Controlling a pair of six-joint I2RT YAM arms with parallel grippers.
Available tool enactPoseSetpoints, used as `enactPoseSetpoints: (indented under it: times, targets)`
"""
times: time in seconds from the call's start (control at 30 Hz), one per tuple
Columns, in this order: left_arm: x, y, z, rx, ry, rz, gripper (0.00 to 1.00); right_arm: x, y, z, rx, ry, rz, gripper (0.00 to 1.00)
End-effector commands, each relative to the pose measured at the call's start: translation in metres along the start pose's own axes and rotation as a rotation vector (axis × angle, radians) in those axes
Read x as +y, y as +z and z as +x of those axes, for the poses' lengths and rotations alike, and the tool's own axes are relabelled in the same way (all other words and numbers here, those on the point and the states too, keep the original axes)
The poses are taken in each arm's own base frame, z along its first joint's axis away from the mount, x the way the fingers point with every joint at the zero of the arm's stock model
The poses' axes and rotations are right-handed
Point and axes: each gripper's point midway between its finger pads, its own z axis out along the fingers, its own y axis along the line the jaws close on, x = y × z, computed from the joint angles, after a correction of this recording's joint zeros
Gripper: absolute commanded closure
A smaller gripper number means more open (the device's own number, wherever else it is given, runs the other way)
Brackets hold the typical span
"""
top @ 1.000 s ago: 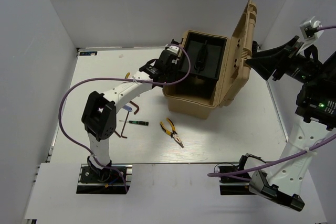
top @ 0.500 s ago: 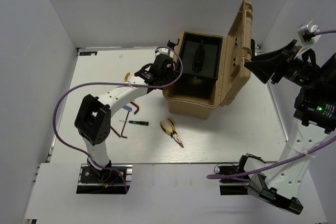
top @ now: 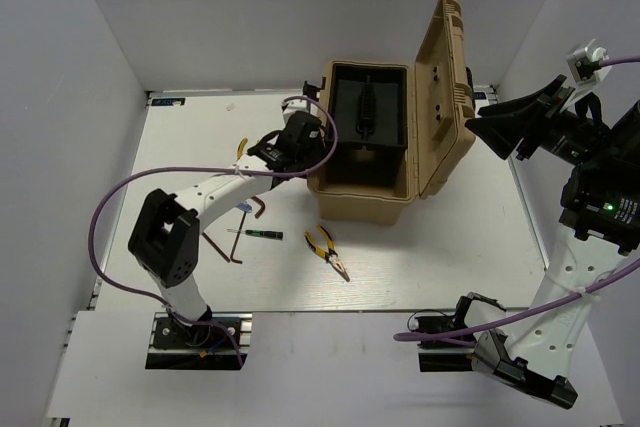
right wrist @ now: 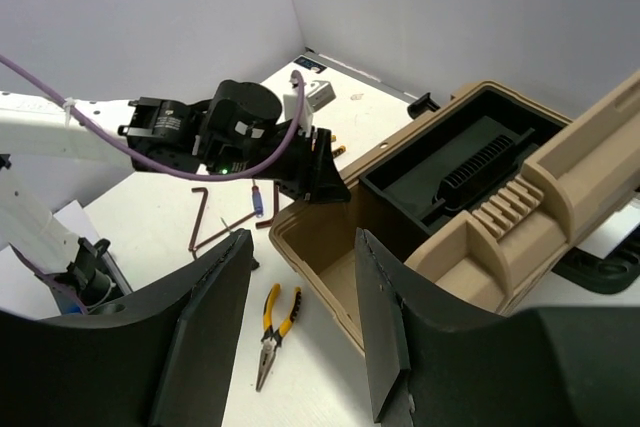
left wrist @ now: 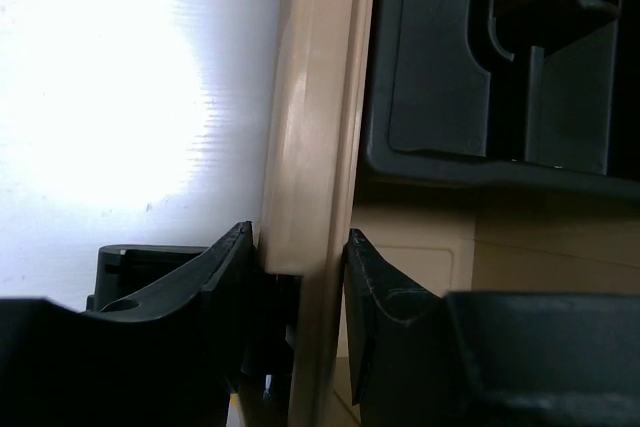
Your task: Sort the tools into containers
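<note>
The left gripper (left wrist: pixel 298 237) clamps the left wall of the open tan toolbox (top: pixel 365 202) at centre frame. The right gripper (right wrist: pixel 303 239) hangs open and empty at the right edge. Pliers (top: pixel 327 251) and a hex key (right wrist: pixel 196 217) lie on the table (top: pixel 460 247) below the box.

From above, the white left arm (top: pixel 225 185) hides all but a yellow tip of one pair of yellow-and-black-handled pliers (top: pixel 241 147) and part of the small blue-red screwdriver (top: pixel 246 208). In the left wrist view the left gripper (left wrist: pixel 298 237) runs off the bottom edge, the black inner tray (left wrist: pixel 470 97) of the tan plastic toolbox (left wrist: pixel 315 147) runs off the right, and glare washes out the white desk (left wrist: pixel 120 97).
</note>
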Motion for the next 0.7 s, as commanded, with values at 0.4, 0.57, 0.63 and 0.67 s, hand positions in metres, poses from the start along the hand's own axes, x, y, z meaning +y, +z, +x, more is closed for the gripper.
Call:
enactPoseSetpoints:
  times: [0.4, 0.57, 0.63, 0.67]
  targets:
    - [0.052, -0.009, 0.033, 0.078, -0.153, -0.157, 1.00, 0.008, -0.002, -0.002, -0.009, -0.029, -0.013, 0.48]
    - [0.040, 0.000, 0.027, 0.078, -0.125, -0.125, 1.00, 0.008, -0.002, -0.001, -0.007, -0.034, -0.016, 0.48]
    - [0.035, 0.001, 0.019, 0.066, -0.107, -0.112, 0.83, 0.010, -0.003, 0.000, -0.005, -0.037, -0.020, 0.45]
    - [0.033, 0.003, 0.020, 0.075, -0.094, -0.104, 0.73, 0.009, -0.003, 0.001, -0.004, -0.036, -0.019, 0.44]
